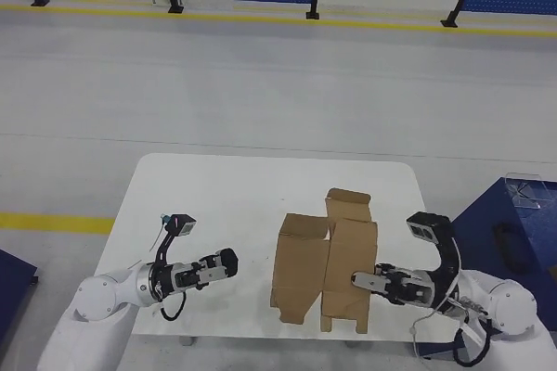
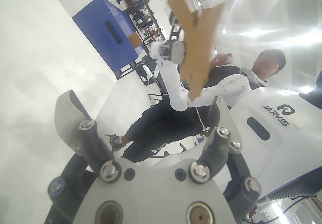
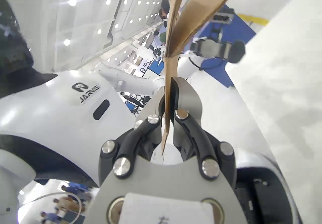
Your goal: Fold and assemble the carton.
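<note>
Fingers of the right gripper are clamped tight on a thin cardboard panel of the carton. The sheet runs edge-on straight between the two pads, so it's a proper pinch on a single wall, not a squeeze on the whole box. My guess is that's deliberate: hold one side panel as an anchor so the rest can be pushed open against it.

The left gripper is the opposite story. Its fingers are spread wide with nothing between them, and it points across at the carton from well apart on the left. It reads to me as the free hand, parked and ready to come in on the flaps or the far wall.

Moving outward, the carton sits over the near part of the white table, right of centre, held up roughly flat in the air with its flaps sticking out at the far and near ends. It looks only partly squared up, with two panels side by side and a fold between them. Its near flaps are well clear of the tabletop. The assembly looks early to me, since no flaps are tucked.
</note>
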Action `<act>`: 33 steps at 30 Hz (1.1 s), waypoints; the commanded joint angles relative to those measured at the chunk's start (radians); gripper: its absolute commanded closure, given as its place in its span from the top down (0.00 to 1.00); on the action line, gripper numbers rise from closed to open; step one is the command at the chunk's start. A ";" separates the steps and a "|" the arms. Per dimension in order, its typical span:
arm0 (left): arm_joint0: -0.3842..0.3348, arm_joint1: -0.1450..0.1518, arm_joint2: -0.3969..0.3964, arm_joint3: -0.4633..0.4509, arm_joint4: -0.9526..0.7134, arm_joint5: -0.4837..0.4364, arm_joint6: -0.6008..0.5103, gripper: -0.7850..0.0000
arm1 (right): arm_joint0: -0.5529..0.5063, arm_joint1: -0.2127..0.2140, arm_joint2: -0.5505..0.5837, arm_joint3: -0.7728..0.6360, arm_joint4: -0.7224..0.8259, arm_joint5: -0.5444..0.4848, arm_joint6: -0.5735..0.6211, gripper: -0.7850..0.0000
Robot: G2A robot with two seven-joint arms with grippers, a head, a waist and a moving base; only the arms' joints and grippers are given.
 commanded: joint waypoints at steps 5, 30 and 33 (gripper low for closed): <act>0.000 0.000 0.000 0.000 0.000 0.000 0.000 1.00 | 0.013 0.000 0.031 -0.166 0.039 -0.030 -0.060 0.00; 0.000 0.000 0.000 0.000 0.000 0.000 0.000 1.00 | 0.210 -0.022 -0.472 0.091 1.163 1.227 -0.170 0.00; 0.000 0.000 0.000 0.000 0.000 0.000 0.000 1.00 | 0.201 -0.033 -0.585 0.076 1.551 1.370 -0.313 0.00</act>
